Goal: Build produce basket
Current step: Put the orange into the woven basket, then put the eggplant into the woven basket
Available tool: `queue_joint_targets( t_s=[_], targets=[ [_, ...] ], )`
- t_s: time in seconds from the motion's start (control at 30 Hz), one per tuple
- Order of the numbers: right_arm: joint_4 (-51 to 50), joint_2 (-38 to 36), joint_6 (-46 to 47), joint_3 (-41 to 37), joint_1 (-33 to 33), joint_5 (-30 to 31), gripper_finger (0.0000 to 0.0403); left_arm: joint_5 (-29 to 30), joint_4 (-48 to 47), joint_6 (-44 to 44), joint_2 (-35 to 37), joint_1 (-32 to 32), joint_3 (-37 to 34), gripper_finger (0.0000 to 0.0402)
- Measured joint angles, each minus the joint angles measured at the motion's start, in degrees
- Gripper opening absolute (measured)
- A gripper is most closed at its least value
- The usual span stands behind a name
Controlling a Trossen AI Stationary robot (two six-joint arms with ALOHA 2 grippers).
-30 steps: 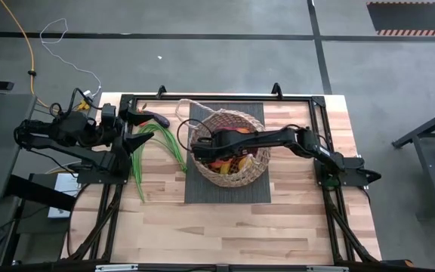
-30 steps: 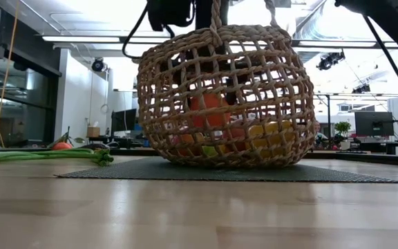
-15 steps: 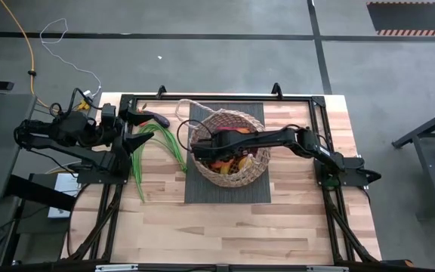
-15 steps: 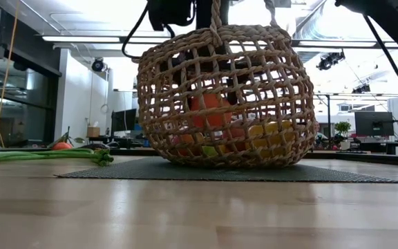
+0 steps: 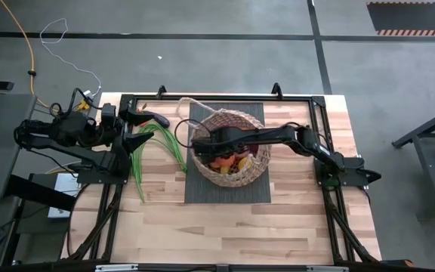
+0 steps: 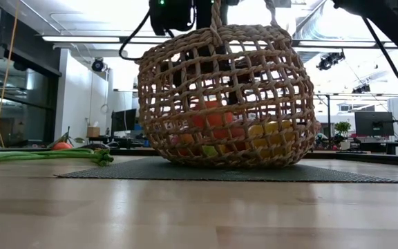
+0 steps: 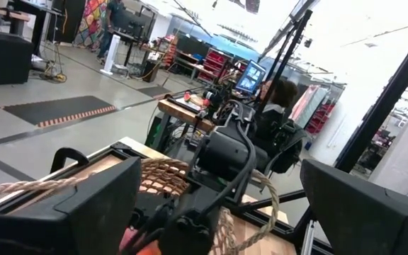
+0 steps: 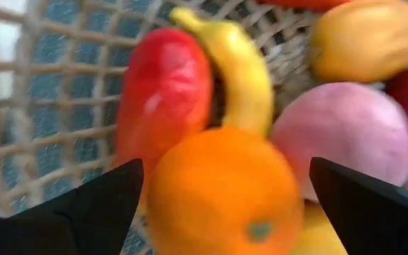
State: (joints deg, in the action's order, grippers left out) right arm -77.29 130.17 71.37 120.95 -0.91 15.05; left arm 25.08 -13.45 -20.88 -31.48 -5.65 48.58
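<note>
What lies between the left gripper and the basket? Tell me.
In the high view, the green bean stalks lie on the table between the left gripper and the basket, beside the dark mat.

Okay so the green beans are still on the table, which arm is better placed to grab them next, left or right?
Left, probably. The green beans lie left of the basket, beside the left tool. The right tool is over the basket, open above the orange.
</note>
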Motion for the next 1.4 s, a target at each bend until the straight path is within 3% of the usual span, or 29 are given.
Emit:
queue_joint_targets(
  t_s=[0.23, 0.37, 0.5, 0.67, 0.77, 0.87, 0.97, 1.13, 1.23, 1.4],
  targets=[
    [-13.11, -0.11, -0.6, 7.91, -0.23, 7.56, 0.0388, 0.0, 0.08, 1.0, 0.0, 0.0, 0.0, 0.0374],
    [-10.14, -1.02, -10.35, 14.14, 0.21, 3.86, 0.0388, -0.5, 0.02, -1.25, 0.02, 0.0, 0.0, 0.0374],
    [-5.02, -5.34, -17.78, 10.69, 1.71, 7.01, 0.0388, -0.85, -0.12, 1.95, 0.0, 0.0, 0.0, 0.0374],
    [-4.73, -9.85, -29.9, 10.08, 5.09, 18.63, 0.0388, -0.87, 0.1, 5.02, -0.13, 0.0, 0.02, 0.0374],
    [-4.77, -12.55, -37.49, 8.85, 5.25, 19.91, 0.0388, -3.13, 0.41, 5.03, -0.1, 0.0, 0.02, 0.0374],
    [-2.83, -17.71, -44.49, 3.24, 4.92, 19.71, 0.0388, -4.78, 0.39, 5.03, -0.13, 0.02, 0.02, 0.0374],
    [4.68, -27.51, -49.65, -8.07, 5.08, 16.96, 0.0388, -3.27, 0.39, 4.94, -0.4, 0.04, 0.02, 0.0374],
    [30.13, -49.16, -55.28, -34.55, 2.99, 5.41, 0.0388, -0.38, 0.37, 5.03, -0.81, 0.04, 0.02, 0.0374],
    [42.62, -60.33, -54.75, -45.74, 0.83, 0.83, 0.0388, 0.89, 0.39, 5.03, -1.6, 0.04, 0.04, 0.0374],
    [53.33, -74.74, -51.25, -57.64, -1.14, 3.94, 0.0388, 1.53, -0.6, 5.82, -3.11, 0.04, 0.04, 0.0374]
  ],
)
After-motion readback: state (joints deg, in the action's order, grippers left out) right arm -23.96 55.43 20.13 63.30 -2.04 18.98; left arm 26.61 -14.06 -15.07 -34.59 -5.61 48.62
